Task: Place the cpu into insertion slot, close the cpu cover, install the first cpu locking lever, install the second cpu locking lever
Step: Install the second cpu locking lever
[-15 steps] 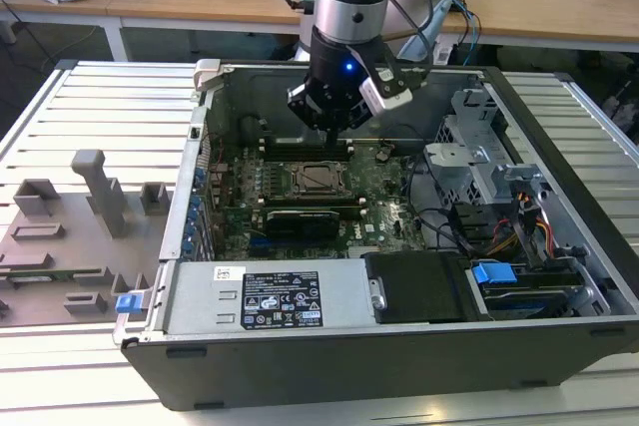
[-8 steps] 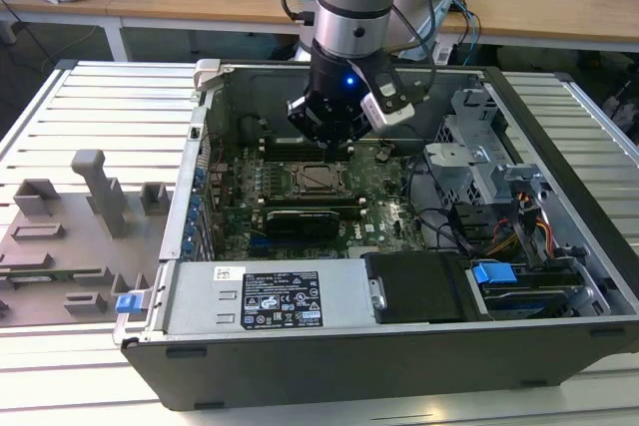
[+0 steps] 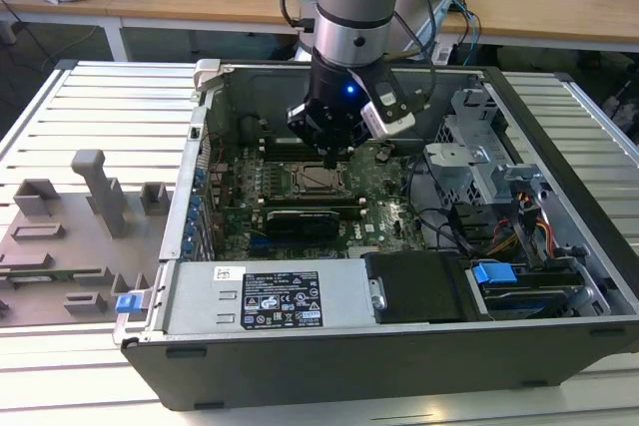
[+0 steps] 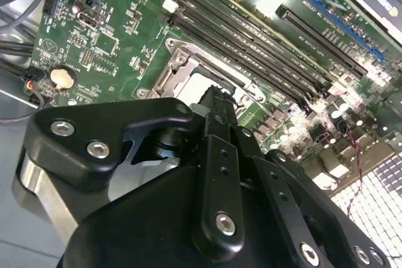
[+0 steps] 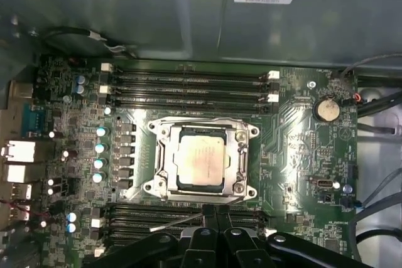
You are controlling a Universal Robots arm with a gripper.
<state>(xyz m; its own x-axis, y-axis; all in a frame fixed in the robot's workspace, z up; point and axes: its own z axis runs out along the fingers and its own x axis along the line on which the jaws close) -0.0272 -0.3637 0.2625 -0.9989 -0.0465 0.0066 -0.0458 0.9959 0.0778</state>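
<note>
An open black and grey computer case [image 3: 399, 346] lies on a slatted metal bench, its green motherboard [image 3: 379, 197] facing up. The small square chip with a flat silvery-grey metal top, the cpu [image 5: 200, 164], sits in the square insertion slot [image 5: 164, 183] near the middle of the motherboard, between two banks of long narrow black memory slots [image 5: 188, 89]. The thin silver metal frame plate, the cpu cover [image 5: 242, 155], appears to lie flat around the chip, its window showing the metal top.

The black two-fingered gripper [image 3: 330, 159] on the silver robot arm hangs directly above the socket's edge. In the first wrist view its fingers [image 5: 210, 214] look pressed together with nothing between them, their tips near the socket side that faces one memory bank.

Judging by this, the work is at the locking levers. To do it well, the closed tips should press a lever squarely, sweep it down and tuck it under its catch without scraping the memory slots or nearby board components.
</note>
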